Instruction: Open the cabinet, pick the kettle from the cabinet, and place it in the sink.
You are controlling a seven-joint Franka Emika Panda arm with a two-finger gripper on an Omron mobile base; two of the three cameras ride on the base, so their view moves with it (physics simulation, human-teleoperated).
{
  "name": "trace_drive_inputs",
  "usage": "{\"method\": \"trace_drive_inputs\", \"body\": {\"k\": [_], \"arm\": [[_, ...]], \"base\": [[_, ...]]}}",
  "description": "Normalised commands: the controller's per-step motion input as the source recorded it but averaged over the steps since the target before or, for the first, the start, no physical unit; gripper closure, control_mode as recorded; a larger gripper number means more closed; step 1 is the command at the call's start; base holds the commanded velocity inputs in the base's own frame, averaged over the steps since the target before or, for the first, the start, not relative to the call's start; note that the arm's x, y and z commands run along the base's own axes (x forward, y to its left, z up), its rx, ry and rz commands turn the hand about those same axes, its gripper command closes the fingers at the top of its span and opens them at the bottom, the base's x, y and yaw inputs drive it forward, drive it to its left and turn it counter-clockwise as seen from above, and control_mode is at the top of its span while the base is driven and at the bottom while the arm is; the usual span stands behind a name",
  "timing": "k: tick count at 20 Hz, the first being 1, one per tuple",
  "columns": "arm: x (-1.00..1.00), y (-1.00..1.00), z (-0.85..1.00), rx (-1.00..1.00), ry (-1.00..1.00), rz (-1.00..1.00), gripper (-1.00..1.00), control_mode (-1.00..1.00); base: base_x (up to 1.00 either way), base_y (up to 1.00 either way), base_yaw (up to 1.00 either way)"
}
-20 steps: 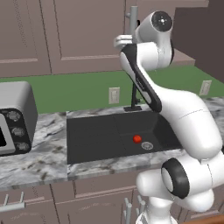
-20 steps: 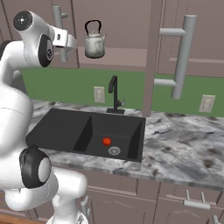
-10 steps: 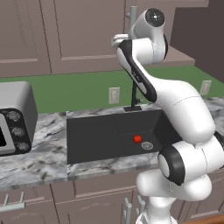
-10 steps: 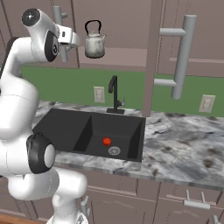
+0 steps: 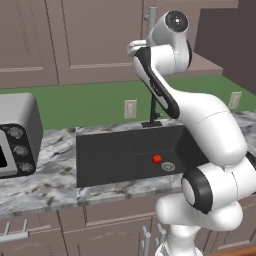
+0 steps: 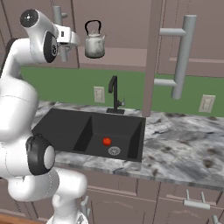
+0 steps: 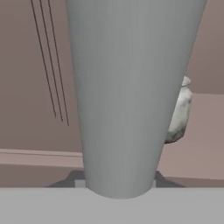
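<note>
The cabinet (image 5: 95, 35) hangs above the counter; its right door (image 6: 153, 57) stands swung open, its left door is closed. On the shelf sits the silvery kettle (image 6: 94, 41), also peeking out behind the bar in the hand view (image 7: 179, 113). My gripper (image 6: 65, 37) is raised to the left door's grey bar handle (image 6: 58, 17). In the hand view the handle (image 7: 127, 87) runs straight between my fingertips (image 7: 75, 178), which press its sides. The dark sink (image 5: 110, 160) lies below in the marbled counter.
A small red ball (image 6: 106, 141) lies by the drain in the sink. A black gooseneck faucet (image 6: 114, 94) rises behind the basin. A grey toaster oven (image 5: 15, 135) stands on the counter at left. The open door's bar handle (image 6: 183, 57) juts out at right.
The hand has shifted a little onto the left door's bar handle, and the jaws have closed from wide open onto the bar. Kettle and ball have not moved.
</note>
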Motion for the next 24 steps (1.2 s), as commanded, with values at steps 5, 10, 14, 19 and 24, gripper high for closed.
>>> {"method": "trace_drive_inputs", "body": {"k": [5,10,14,19,24], "arm": [[-0.12,0.49,-0.06,-0.04,0.0,0.0,1.0,-1.0],[-0.32,0.51,0.0,-0.04,0.02,0.0,1.0,-1.0],[-0.38,0.51,0.0,-0.02,0.04,0.02,1.0,-1.0],[-0.42,0.48,0.0,-0.05,0.03,0.02,1.0,-1.0],[-0.46,0.48,0.0,-0.05,0.0,0.0,1.0,-1.0]], "base": [[0.0,0.0,0.0],[0.0,0.0,0.0],[0.0,0.0,0.0],[0.0,0.0,0.0],[0.0,0.0,0.0]]}}
